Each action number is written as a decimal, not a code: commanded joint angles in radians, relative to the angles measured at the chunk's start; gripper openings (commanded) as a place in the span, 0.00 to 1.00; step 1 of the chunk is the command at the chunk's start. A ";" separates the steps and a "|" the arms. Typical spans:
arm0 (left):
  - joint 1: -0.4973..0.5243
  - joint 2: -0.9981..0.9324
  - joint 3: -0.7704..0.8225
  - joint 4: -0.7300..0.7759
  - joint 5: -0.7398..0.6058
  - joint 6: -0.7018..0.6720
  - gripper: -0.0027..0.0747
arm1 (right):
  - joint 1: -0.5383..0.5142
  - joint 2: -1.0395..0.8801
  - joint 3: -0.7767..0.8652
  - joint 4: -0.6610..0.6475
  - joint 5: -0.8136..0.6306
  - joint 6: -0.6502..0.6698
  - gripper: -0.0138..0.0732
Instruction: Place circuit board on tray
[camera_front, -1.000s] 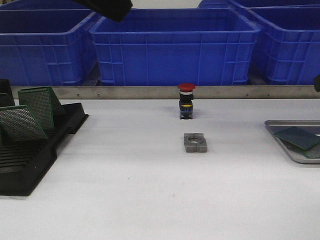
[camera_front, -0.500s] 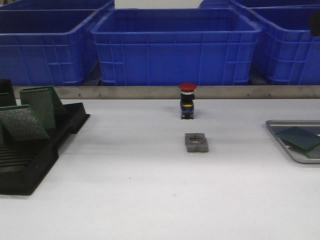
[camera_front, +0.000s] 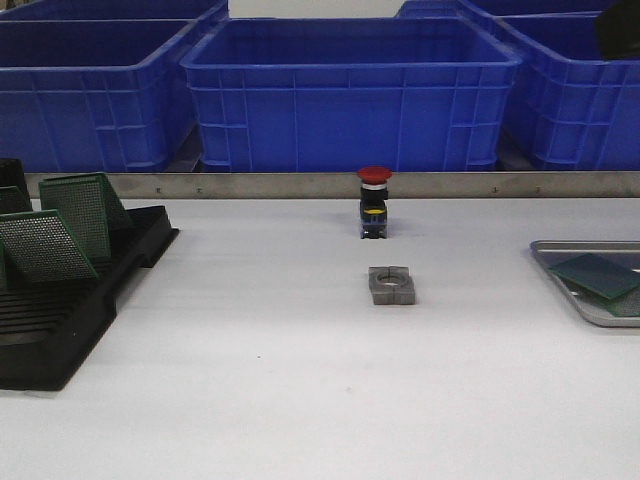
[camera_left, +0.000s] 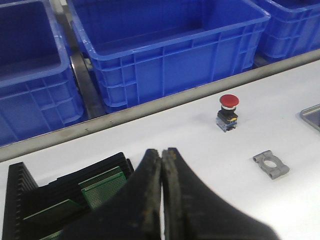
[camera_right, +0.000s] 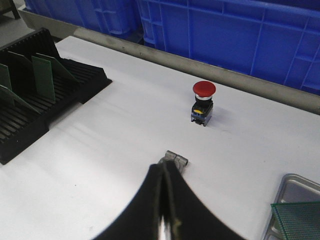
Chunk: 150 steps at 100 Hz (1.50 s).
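no brand, label or legible writing shows on any item in any view.

the circuit board (camera_front: 594, 275) is a flat, dark green rectangle with a fine grid of holes. it lies tilted in the tray (camera_front: 556, 251), one edge raised toward the rim. the tray is shallow, silver-grey metal with rounded corners and a raised rim, and is cut off by the frame edge in the front view. in the right wrist view the board (camera_right: 299, 219) and tray (camera_right: 290, 185) appear just beside the right claw (camera_right: 164, 220), to one side of its tip.

the right claw has its fingers pressed together with nothing between them. the grey metal block (camera_right: 173, 161) with a round bore lies on the white worktop (camera_front: 260, 340) just beyond its tip; the red push button (camera_right: 203, 102) stands further beyond.

the left claw (camera_left: 162, 190) also has its fingers together and holds nothing. the black slotted rack (camera_left: 60, 192) sits just beside and below it, holding more green perforated boards (camera_left: 102, 182) that stand tilted in the slots. the push button and grey block are well apart from this claw.

blue plastic crates (camera_front: 345, 90) stand behind a metal rail (camera_front: 300, 184) at the far edge of the worktop.
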 joint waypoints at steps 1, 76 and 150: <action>0.001 -0.075 0.041 -0.018 -0.111 -0.012 0.01 | 0.004 -0.076 -0.011 0.026 -0.022 -0.009 0.09; 0.001 -0.604 0.393 -0.020 -0.182 -0.012 0.01 | 0.004 -0.695 0.232 0.026 -0.041 -0.013 0.09; 0.001 -0.608 0.398 -0.020 -0.180 -0.012 0.01 | 0.004 -0.698 0.233 0.030 -0.035 -0.013 0.09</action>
